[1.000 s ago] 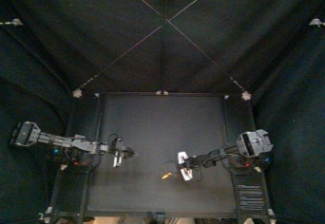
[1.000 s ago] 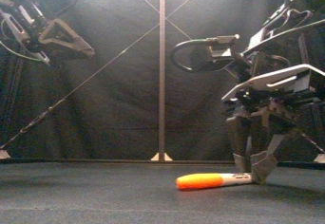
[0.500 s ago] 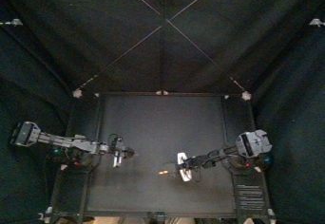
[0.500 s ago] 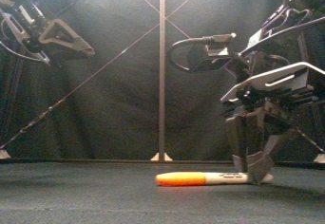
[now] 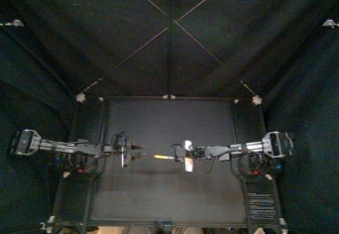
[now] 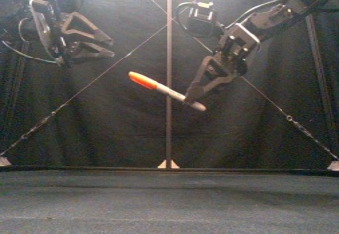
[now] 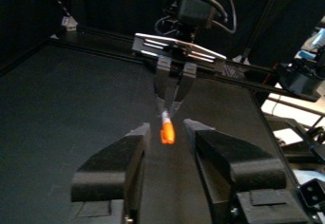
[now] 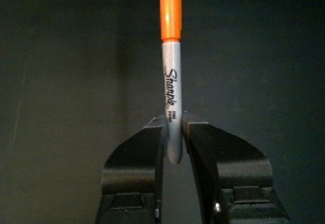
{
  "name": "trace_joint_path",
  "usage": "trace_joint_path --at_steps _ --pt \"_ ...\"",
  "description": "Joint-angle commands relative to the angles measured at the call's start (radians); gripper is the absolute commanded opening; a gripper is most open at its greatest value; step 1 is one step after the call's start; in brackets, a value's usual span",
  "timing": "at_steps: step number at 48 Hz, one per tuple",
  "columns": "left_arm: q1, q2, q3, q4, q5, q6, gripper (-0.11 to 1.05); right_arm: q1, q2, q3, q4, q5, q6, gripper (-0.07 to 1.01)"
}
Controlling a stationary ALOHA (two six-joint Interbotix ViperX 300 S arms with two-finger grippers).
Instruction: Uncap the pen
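Two pincers are facing each other in mid-air, and I am holding the pen (image 8: 169, 71) in the right pincer (image 8: 172, 123), which is clamped tight on its grey tail end with the orange cap (image 7: 166, 133) pointing straight away. The left pincer (image 7: 166, 131) is gaping wide and gripping nothing, with the cap tip lining up at its gap; I cannot tell whether it is inside. I am worrying that a pinch on the very tip could slide off, or lever the pen out of the right pincer's short grip.

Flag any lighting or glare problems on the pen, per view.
Right wrist view: even light, pen print readable against the dark background. Left wrist view: orange cap glows bright, its detail washed out. Front view: curtain lit behind the pen, good contrast. Top view: dim, but pen shows clearly.
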Motion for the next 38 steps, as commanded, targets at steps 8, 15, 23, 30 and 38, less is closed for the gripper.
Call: trace_joint_path --at_steps 8,15,23,30,38 --pt "0.002 0.008 -0.052 -0.012 -0.018 -0.0031 0.91 -0.046 -0.032 -0.029 -0.011 -0.094 -0.011 0.56" --pt "0.002 0.038 -0.067 -0.021 -0.018 -0.0015 0.93 -0.046 -0.021 -0.052 -0.037 -0.107 -0.003 0.56" --pt "0.002 0.094 -0.089 -0.032 -0.018 -0.0031 0.93 -0.048 -0.014 -0.066 -0.049 -0.11 -0.003 0.56" --pt "0.005 0.141 -0.114 -0.035 -0.018 -0.0031 0.92 -0.048 -0.012 -0.067 -0.051 -0.11 -0.003 0.56" --pt "0.011 0.175 -0.137 -0.084 -0.018 -0.0031 0.91 -0.051 -0.011 -0.067 -0.051 -0.11 -0.009 0.56"
